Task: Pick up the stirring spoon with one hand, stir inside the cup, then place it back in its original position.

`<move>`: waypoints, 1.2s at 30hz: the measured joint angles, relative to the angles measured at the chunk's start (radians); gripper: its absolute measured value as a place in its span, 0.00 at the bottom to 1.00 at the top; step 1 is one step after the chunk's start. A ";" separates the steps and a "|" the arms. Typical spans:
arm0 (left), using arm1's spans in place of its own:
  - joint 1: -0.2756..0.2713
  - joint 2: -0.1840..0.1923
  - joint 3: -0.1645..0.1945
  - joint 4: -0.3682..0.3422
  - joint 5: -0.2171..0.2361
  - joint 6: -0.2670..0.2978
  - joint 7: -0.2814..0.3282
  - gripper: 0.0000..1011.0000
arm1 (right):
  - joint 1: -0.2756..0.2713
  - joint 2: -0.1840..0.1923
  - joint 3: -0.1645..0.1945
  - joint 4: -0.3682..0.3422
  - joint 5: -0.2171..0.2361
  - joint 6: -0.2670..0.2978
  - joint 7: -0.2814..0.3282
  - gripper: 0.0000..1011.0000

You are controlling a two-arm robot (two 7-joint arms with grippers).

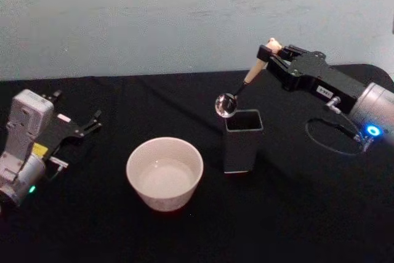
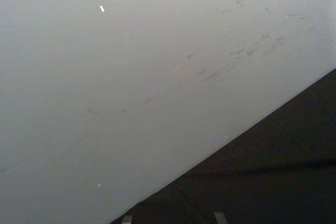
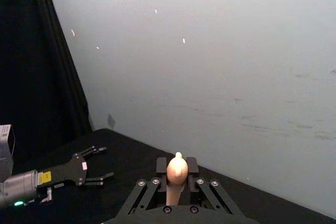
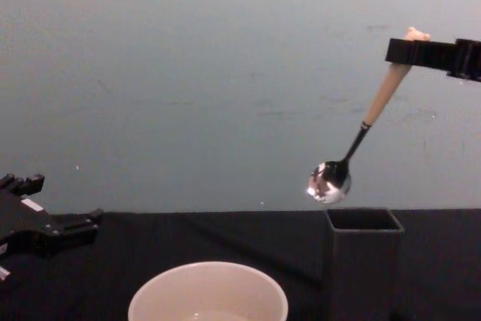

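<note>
My right gripper (image 1: 271, 52) is shut on the knobby top of the stirring spoon (image 1: 251, 73), which it holds in the air. The spoon hangs tilted, with its cream handle (image 4: 387, 89) up. Its shiny bowl (image 4: 328, 182) sits just above the left rim of the dark grey square holder (image 1: 242, 140). In the right wrist view the spoon's knob (image 3: 177, 168) sits between the jaws. The wide white cup (image 1: 165, 173) stands on the black table to the left of the holder, with some clear water in it. My left gripper (image 1: 93, 122) rests open at the table's left side, away from both.
The black tablecloth (image 1: 308, 214) covers the whole work surface. A pale wall (image 1: 154, 16) stands behind it. A thin cable loops above the cloth by the right wrist (image 1: 326, 133). Bare cloth lies in front of the cup and the holder.
</note>
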 joint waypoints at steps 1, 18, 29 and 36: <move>0.000 0.000 0.000 0.000 0.000 0.000 0.000 0.99 | -0.003 0.004 0.002 -0.002 0.002 -0.002 0.001 0.21; 0.000 0.000 0.000 0.000 0.000 0.000 0.000 0.99 | -0.048 0.058 0.040 -0.013 0.022 -0.033 0.003 0.21; 0.000 0.000 0.000 0.000 0.000 0.000 0.000 0.99 | -0.047 0.057 0.028 0.010 -0.008 -0.034 0.003 0.21; 0.000 0.000 0.000 0.000 0.000 0.000 0.000 0.99 | -0.041 0.055 0.010 0.028 -0.039 -0.033 0.009 0.21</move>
